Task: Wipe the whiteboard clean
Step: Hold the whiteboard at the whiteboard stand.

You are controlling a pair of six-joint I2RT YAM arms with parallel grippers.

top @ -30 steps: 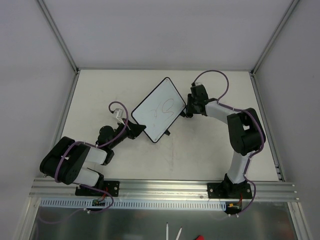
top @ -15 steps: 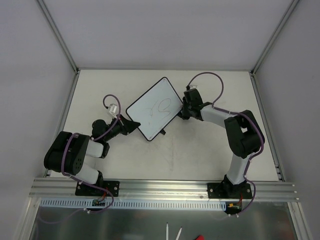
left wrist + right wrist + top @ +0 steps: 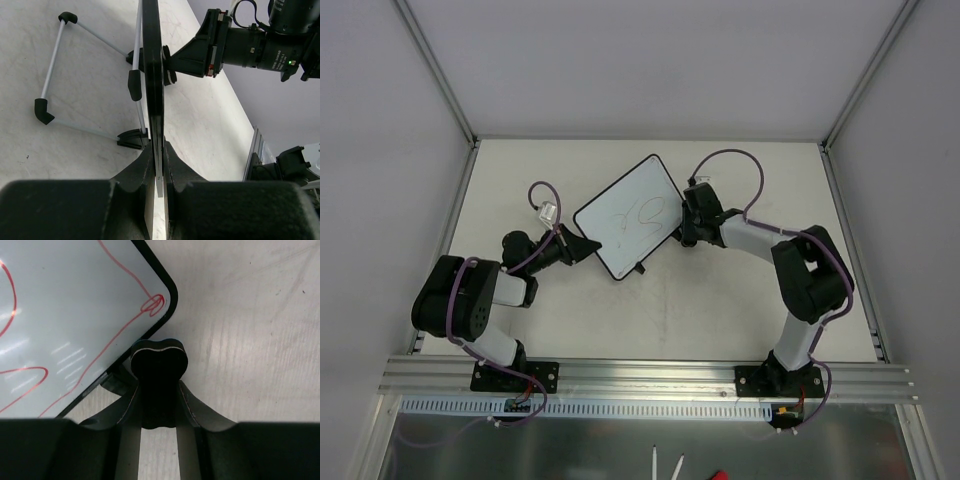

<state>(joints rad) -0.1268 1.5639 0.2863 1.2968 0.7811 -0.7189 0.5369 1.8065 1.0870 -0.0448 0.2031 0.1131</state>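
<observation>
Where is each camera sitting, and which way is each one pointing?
Top external: above and behind the robot, looking down on the left arm, right arm and whiteboard.
Left wrist: at the left wrist, looking along the whiteboard's edge; left gripper clamps it.
Right wrist: at the right wrist, facing the whiteboard's scribbled corner; right gripper holds the eraser.
Shared: all three show the whiteboard.

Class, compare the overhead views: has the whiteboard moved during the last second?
Yes. The whiteboard has shifted slightly left, toward the table's left edge, and a little away from the front rail.
</observation>
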